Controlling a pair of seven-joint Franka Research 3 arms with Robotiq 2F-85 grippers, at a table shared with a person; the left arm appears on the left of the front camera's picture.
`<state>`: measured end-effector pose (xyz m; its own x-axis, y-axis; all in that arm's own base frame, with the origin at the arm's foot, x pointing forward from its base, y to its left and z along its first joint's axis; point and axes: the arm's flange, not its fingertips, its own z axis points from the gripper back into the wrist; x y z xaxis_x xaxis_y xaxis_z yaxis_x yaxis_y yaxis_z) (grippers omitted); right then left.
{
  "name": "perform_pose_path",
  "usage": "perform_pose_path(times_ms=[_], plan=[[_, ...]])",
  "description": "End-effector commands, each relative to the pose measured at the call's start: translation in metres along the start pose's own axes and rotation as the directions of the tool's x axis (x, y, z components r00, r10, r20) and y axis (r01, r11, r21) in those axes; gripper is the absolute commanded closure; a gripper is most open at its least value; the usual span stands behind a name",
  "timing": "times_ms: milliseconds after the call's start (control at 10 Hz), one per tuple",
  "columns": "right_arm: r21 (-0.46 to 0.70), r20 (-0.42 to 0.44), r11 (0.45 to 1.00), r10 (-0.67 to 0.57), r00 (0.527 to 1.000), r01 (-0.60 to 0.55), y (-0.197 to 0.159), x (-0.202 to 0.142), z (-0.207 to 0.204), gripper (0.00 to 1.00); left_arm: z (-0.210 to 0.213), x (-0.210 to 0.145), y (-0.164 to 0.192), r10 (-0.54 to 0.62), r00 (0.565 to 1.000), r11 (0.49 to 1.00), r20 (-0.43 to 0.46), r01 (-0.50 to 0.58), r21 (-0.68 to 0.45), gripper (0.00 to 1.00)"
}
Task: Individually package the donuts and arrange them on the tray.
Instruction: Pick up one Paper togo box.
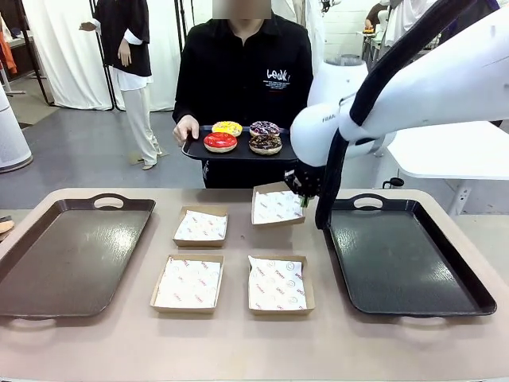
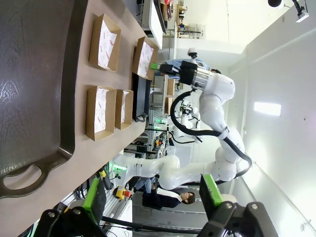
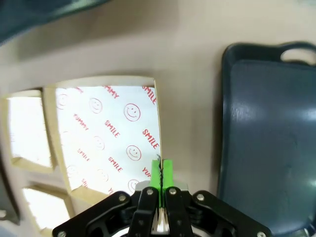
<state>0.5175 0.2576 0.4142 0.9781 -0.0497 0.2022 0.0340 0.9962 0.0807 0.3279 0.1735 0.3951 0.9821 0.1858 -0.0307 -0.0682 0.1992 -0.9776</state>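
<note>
Across the table a person holds a small black tray (image 1: 195, 151) carrying the donuts: yellow (image 1: 227, 128), red (image 1: 220, 142), purple sprinkled (image 1: 265, 128) and dark chocolate (image 1: 266, 144). My right gripper (image 1: 303, 191) (image 3: 160, 165) is shut, its green pads pinching the right edge of the far right paper-lined box (image 1: 277, 205) (image 3: 108, 143). That box sits slightly tilted. My left gripper (image 2: 153, 195) is open and holds nothing, off to the table's left side beyond the brown tray (image 2: 34, 84).
A brown tray (image 1: 71, 255) lies on the left of the table and a dark tray (image 1: 398, 263) (image 3: 266, 138) on the right. Three more lined boxes (image 1: 200, 226) (image 1: 188, 283) (image 1: 276, 284) stand between them.
</note>
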Motion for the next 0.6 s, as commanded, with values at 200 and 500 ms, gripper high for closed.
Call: perform_pose_path(times_ms=[200, 500], plan=[[-0.089, -0.039, 0.996, -0.018, 0.999, 0.015, 0.026, 0.017, 0.055, 1.0, 0.001, -0.001, -0.002, 0.01, 1.0, 1.0, 0.008, -0.009, -0.013, 0.0], [-0.069, -0.062, 0.998, -0.02, 0.998, 0.016, 0.037, 0.038, 0.079, 1.0, 0.001, -0.001, -0.002, 0.01, 1.0, 1.0, 0.008, -0.009, -0.013, 0.0]])
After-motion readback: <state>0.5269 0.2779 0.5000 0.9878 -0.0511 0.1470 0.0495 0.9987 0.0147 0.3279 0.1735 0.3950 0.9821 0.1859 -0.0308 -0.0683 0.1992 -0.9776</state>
